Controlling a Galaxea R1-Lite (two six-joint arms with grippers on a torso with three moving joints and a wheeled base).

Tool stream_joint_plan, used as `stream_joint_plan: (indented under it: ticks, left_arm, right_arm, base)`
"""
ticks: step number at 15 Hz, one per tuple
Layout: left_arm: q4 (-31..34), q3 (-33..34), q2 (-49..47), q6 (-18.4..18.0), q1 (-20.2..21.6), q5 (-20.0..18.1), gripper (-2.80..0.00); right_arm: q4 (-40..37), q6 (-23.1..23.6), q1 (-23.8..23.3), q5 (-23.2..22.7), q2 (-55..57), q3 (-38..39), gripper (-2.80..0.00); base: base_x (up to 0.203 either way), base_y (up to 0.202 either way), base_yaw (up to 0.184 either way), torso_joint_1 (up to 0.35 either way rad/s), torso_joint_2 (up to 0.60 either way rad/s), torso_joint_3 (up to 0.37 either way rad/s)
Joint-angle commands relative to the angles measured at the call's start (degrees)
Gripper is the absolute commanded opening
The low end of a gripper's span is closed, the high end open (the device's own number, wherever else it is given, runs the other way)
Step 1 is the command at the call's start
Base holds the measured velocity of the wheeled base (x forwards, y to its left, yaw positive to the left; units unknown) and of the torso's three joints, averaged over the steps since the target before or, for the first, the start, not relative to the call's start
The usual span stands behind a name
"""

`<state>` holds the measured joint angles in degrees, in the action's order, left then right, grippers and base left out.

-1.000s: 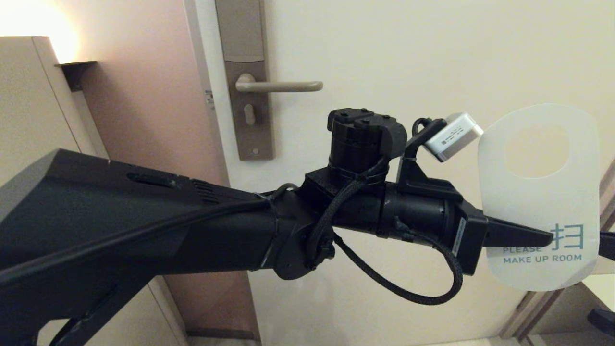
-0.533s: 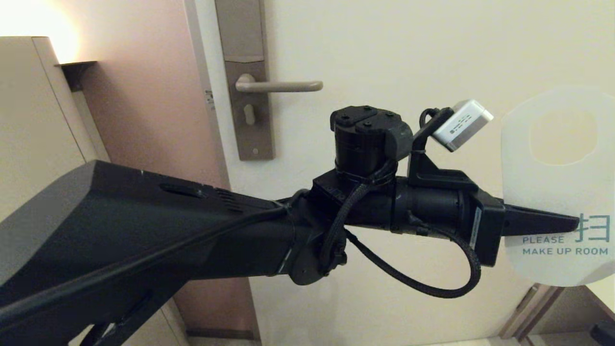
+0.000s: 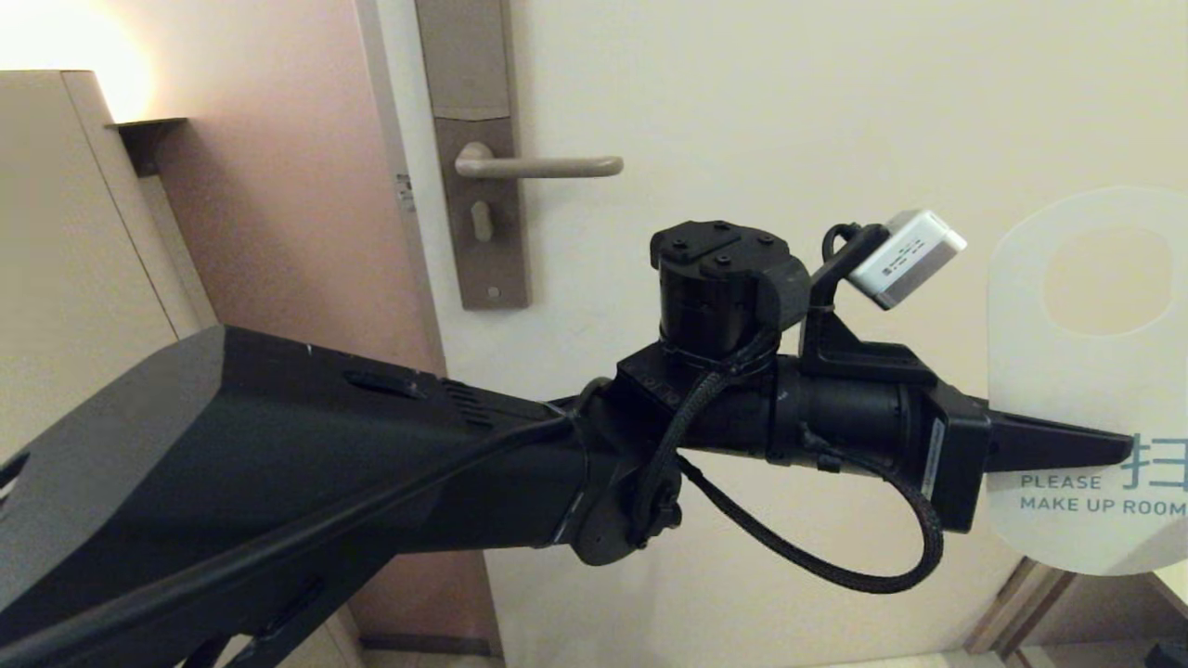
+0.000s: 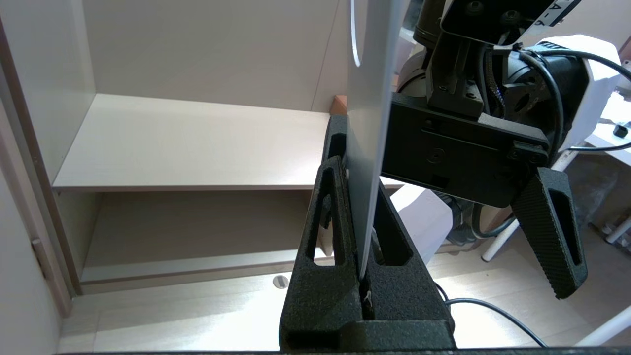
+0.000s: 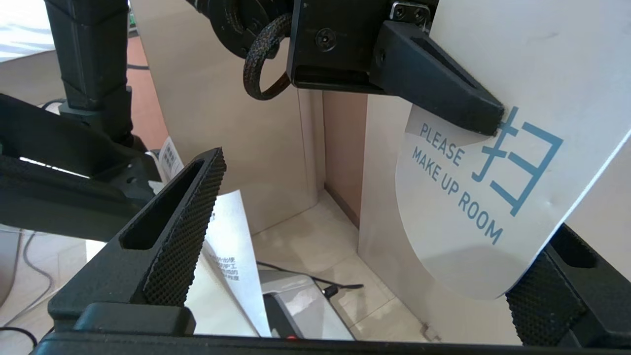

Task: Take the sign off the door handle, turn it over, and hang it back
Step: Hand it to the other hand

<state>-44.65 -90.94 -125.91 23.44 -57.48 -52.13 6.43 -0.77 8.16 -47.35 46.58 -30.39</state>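
Sign held in the air, away from the door

Door (image 3: 789, 93) fills the back of the head view, big and pale. It is far behind the left gripper. The left arm (image 3: 278, 464) is the next biggest thing. It is thick and black and reaches across toward the right side.

The sign (image 3: 1086, 390) sits at the tip of that arm. It stands upright, with its round hole (image 3: 1109, 283) up high, above the gripper. Its white face shows to the head camera, with blue words "PLEASE MAKE UP ROOM" low down. Part of the sign runs off the right edge of the head view.

The left gripper (image 4: 364, 231) is clamped tight on the sign. Its 2 fingers press the thin card from both sides, near the bottom end beside the words. In the left wrist view the card shows edge-on, standing up between the fingers.

The right gripper (image 5: 345, 276) sits just below the sign with its 2 fingers spread wide apart. It grips nothing. The bottom end of the sign hangs between those fingers. I cannot tell if the card touches one finger (image 5: 557, 291).

The door handle (image 3: 538, 167) is up and to the left of the left gripper, well apart from it. It lies level on its tall plate (image 3: 473, 186). Nothing hangs on it.

A small white box (image 3: 905, 257) sits on top of the left wrist.
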Motion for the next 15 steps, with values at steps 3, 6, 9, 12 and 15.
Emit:
stream_joint_plan:
  ticks: [3,6,9,12,15]
  left_arm:
    - [-0.3,0.2,0.0,0.0,-0.7,0.1,-2.80]
    - [-0.3,0.2,0.1,-0.1,-1.5,2.2,-2.80]
    - [-0.3,0.1,0.1,-0.1,-2.7,5.0,-2.80]
    - [-0.3,0.0,0.3,0.1,-3.1,5.0,-2.80]
    - [-0.3,0.1,0.3,0.1,-3.1,5.0,-2.80]
  right_arm:
    - [-0.1,0.0,0.0,-0.2,-0.8,0.4,0.00]
    - [-0.3,-0.2,0.0,-0.2,-1.5,0.6,0.00]
    - [-0.6,-3.8,0.0,0.1,-2.9,0.8,0.00]
    - [-0.5,-4.0,0.0,0.2,-3.8,1.6,0.00]
    - [-0.6,-4.0,0.0,0.2,-3.7,1.7,0.00]
  base:
    - [0.000,0.000,0.000,0.000,0.00,0.000]
    - [0.000,0.000,0.000,0.000,0.00,0.000]
    - [0.000,0.000,0.000,0.000,0.00,0.000]
    - [0.000,0.000,0.000,0.000,0.00,0.000]
    - [0.000,0.000,0.000,0.000,0.00,0.000]
